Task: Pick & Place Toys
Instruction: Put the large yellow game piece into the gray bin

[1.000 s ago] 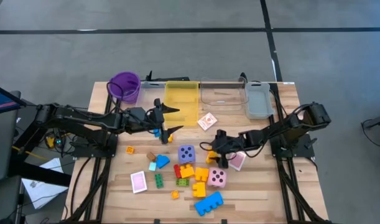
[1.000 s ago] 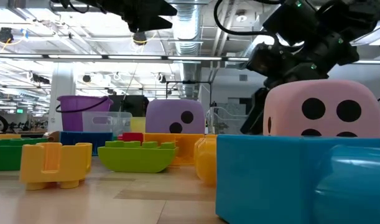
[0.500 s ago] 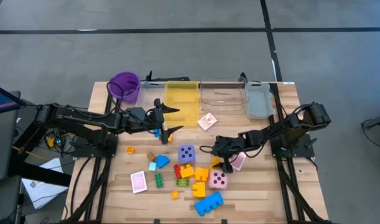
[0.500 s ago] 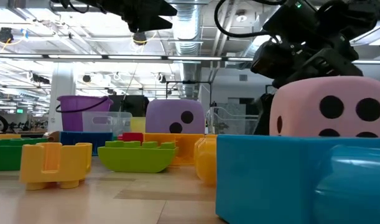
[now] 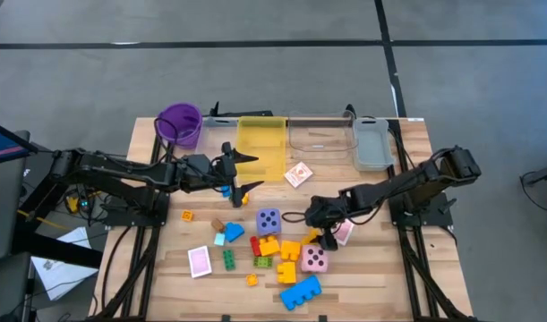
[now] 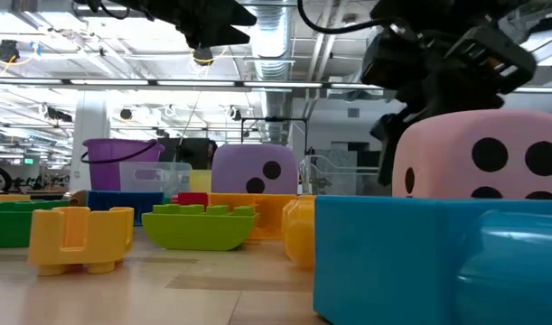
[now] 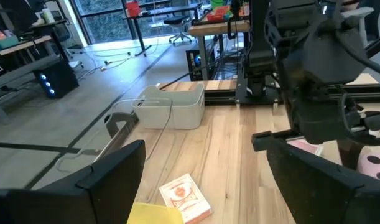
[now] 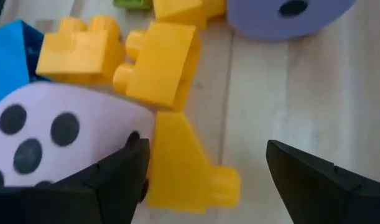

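Toys lie scattered mid-table; the right gripper [image 5: 320, 234], fingers spread, hangs over a yellow brick [image 8: 183, 165] beside the pink die [image 5: 313, 258]. Left gripper [image 5: 240, 174] waits, fingers apart, near the yellow bin [image 5: 261, 143].

We see a wooden desk [image 5: 166, 277] standing on a grey floor [image 5: 255, 80]. Along its far edge sit a purple cup [image 5: 179, 124], a yellow bin [image 5: 261, 145], a clear bin [image 5: 320, 136] and a grey bin [image 5: 372, 143], side by side
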`<move>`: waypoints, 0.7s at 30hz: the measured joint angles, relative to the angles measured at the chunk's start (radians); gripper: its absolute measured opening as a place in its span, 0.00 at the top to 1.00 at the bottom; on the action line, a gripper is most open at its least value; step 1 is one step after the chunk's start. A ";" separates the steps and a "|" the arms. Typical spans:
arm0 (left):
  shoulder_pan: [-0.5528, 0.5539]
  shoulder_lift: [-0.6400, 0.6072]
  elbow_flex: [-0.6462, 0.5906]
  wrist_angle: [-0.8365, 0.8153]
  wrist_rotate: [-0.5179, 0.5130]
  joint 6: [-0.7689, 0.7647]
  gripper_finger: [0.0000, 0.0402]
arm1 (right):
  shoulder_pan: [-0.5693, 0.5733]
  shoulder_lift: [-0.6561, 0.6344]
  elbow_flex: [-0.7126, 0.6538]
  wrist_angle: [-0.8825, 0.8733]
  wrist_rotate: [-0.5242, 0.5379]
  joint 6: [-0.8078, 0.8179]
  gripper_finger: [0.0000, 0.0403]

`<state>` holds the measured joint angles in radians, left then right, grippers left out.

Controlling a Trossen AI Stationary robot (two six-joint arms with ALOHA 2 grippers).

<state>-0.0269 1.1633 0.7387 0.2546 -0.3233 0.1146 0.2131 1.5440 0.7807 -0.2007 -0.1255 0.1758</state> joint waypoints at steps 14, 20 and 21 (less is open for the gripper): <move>0.000 0.000 0.000 -0.013 0.001 0.002 0.18 | 0.113 0.013 0.001 0.010 -0.022 0.188 0.22; 0.000 0.000 0.000 -0.014 0.001 0.003 0.18 | 0.106 0.013 0.001 -0.033 0.102 0.183 0.22; 0.000 0.000 0.000 -0.014 0.001 0.003 0.18 | 0.103 0.013 0.001 -0.034 0.104 0.183 0.22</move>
<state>-0.0269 1.1637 0.7387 0.2402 -0.3222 0.1181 0.3163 1.5574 0.7815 -0.2344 -0.0216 0.3588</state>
